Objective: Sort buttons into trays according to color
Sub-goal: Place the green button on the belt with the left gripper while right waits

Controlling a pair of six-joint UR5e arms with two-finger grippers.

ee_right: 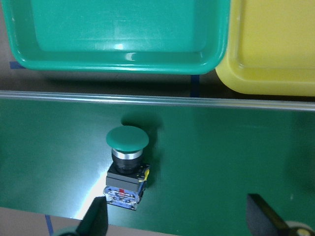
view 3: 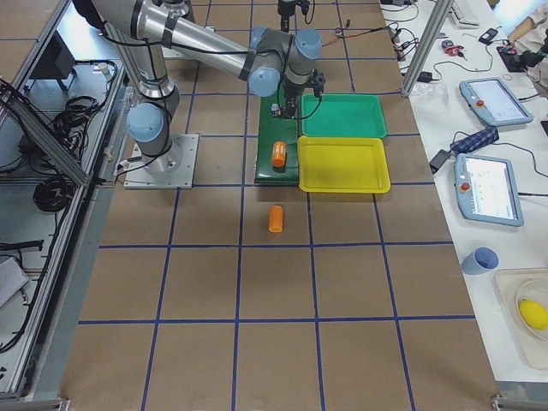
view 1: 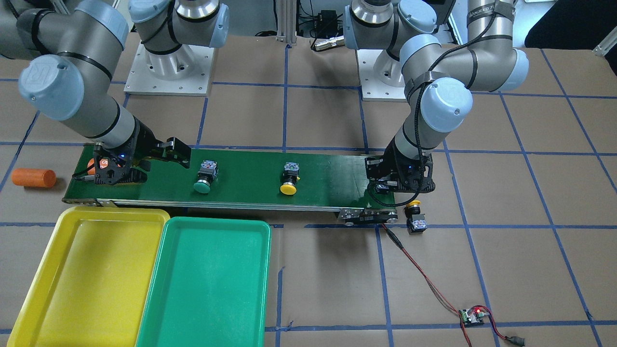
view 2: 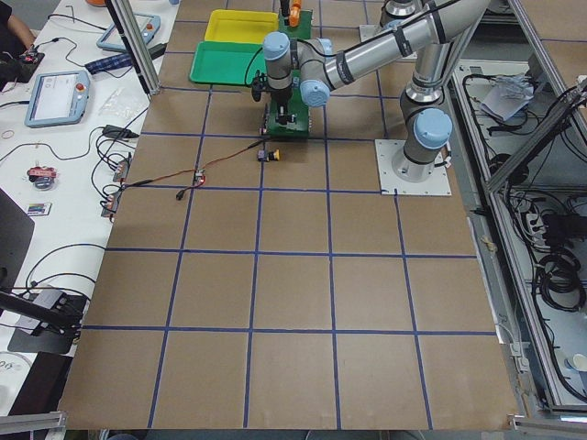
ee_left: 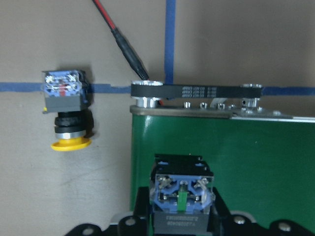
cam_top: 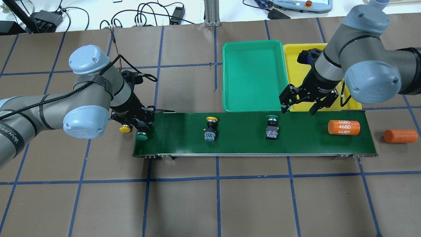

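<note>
My left gripper (cam_top: 139, 123) is at the belt's left end, shut on a green-capped button (ee_left: 181, 194), whose cap (cam_top: 142, 135) shows below it. A yellow-capped button (ee_left: 66, 118) lies on the table just off that end. A yellow-capped button (cam_top: 210, 126) and a green-capped button (cam_top: 271, 126) lie on the belt. My right gripper (cam_top: 299, 103) is open and empty, above the belt's far edge beside the green-capped button (ee_right: 125, 162). The green tray (cam_top: 253, 75) and the yellow tray (cam_top: 296, 56) sit side by side behind the belt.
The long dark-green conveyor belt (cam_top: 236, 141) runs across the table. One orange cylinder (cam_top: 343, 127) lies on its right end, another (cam_top: 400, 136) on the table beyond it. A red-black wire runs from the belt's left end to a small circuit board (view 1: 475, 315).
</note>
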